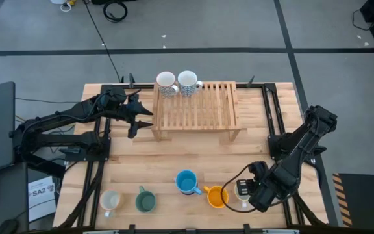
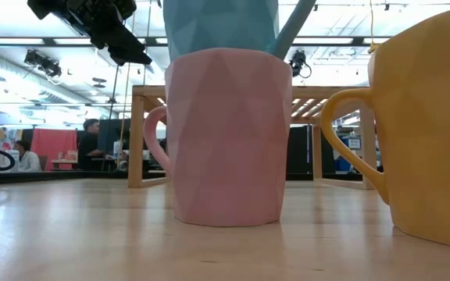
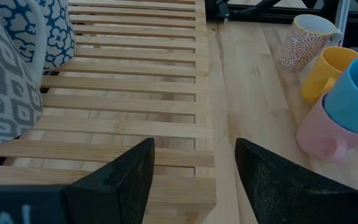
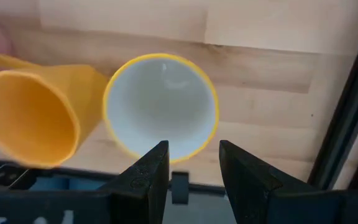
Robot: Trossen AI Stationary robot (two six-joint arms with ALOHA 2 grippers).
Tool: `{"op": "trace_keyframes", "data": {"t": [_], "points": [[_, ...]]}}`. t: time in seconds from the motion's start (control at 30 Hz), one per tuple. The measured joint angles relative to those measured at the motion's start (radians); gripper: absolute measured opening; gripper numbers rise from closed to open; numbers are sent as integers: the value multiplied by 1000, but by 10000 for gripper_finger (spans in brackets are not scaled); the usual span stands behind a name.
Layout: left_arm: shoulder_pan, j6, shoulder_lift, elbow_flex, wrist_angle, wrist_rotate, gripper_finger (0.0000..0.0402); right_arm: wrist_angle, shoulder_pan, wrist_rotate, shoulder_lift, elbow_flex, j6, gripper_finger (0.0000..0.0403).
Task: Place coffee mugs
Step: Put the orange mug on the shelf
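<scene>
White inside and yellow round the rim, the yellow-rimmed mug [image 4: 161, 106] stands upright straight ahead of the right gripper [image 4: 193, 149], mouth up. We see the two fingers [image 4: 145, 180] spread apart just short of the rim. The jaws are released and nothing sits between them. Right beside that mug, off one finger's side, the orange mug [image 4: 30, 118] stands touching it or very nearly.

Moving away from the right gripper along the near edge of the table [image 1: 174, 156], past the orange mug, we find the blue mug [image 1: 187, 182] nested inside the pink mug [image 3: 322, 134]. Further still come the green mug [image 1: 145, 200] and then the cream mug [image 1: 111, 201], each standing apart from the next.

Over to the left gripper [image 3: 194, 146] now. It hangs at the end of the slatted wooden rack [image 3: 135, 106], with the jaws wide open and empty and bare slats showing beyond the fingertips. Close by on its left, at the rack's back corner, the grey-patterned mug [image 3: 5, 81] and the blue-flowered mug [image 3: 42, 31] stand side by side on the slats, close together. From this gripper the nested pair and the orange mug lie off to the other side on the table, clear of the rack.

Table-level camera: the pink mug fills our view, with the rack behind it, and people [image 2: 92, 144] sit far back in the room.
</scene>
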Motion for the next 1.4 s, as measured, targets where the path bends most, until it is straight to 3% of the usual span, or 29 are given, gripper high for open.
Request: {"op": "trace_keyframes", "data": {"t": [0.33,0.9,1.4], "points": [[0,0,0,0,0,0,231,19,-1,-18,0,-76,-2,147],[0,0,0,0,0,0,231,231,-1,-18,0,-220,-11,147],[0,0,0,0,0,0,231,254,-4,-18,0,-233,-20,146]]}}
